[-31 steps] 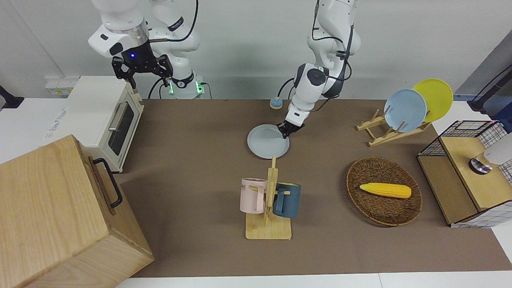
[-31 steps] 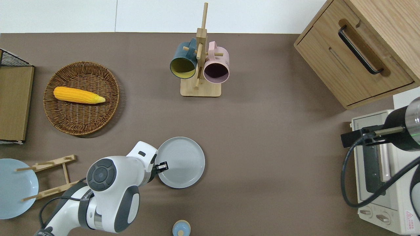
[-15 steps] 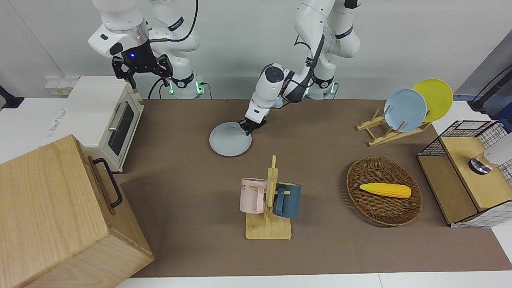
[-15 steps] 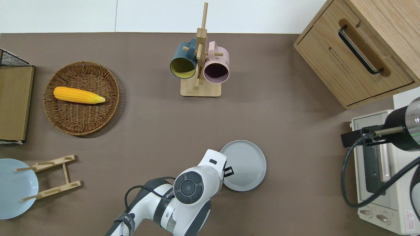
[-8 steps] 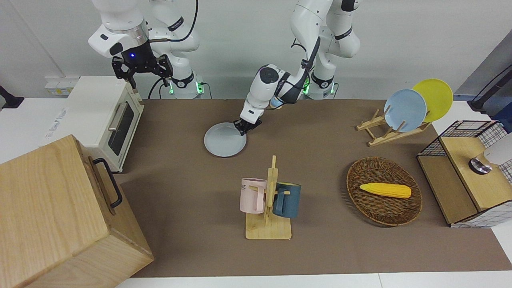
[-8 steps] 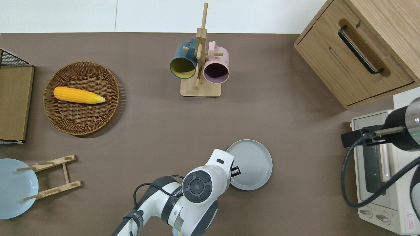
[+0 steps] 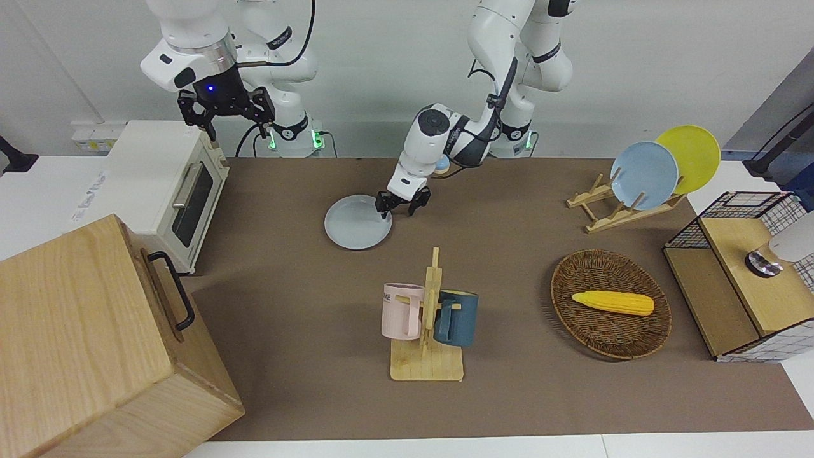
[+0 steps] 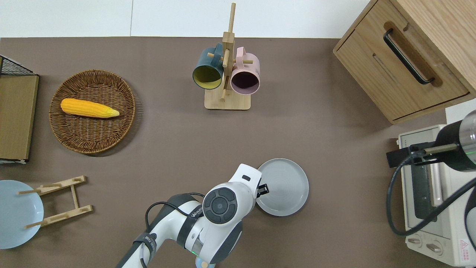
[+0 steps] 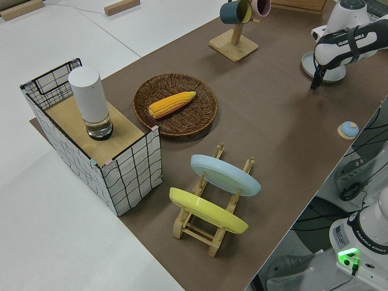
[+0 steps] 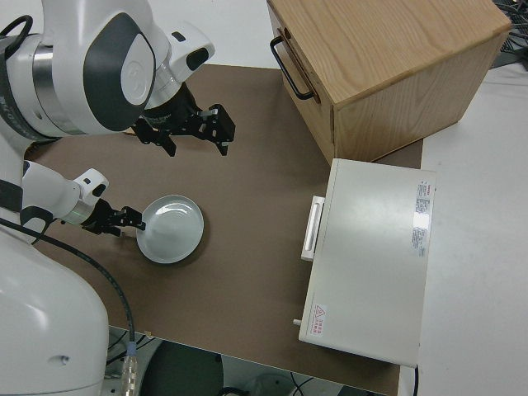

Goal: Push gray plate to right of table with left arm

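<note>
The left gripper (image 7: 402, 203) is low over the table (image 7: 305, 273), fingers spread apart and holding nothing, with one fingertip at the rim of the gray plate (image 7: 357, 222) and the other off the plate. The left arm (image 8: 219, 204) reaches in from the robots' edge, forearm angled toward the right arm's end, wrist pitched down. In the overhead view the gray plate (image 8: 282, 187) lies flat at the gripper's 3 o'clock, well short of the toaster oven (image 8: 431, 197), which is at the plate's 3 o'clock. The mug rack (image 8: 226, 70) stands at the plate's 11 o'clock, the wooden cabinet (image 8: 405, 59) at its 1 o'clock, both well apart. The right arm is parked.
</note>
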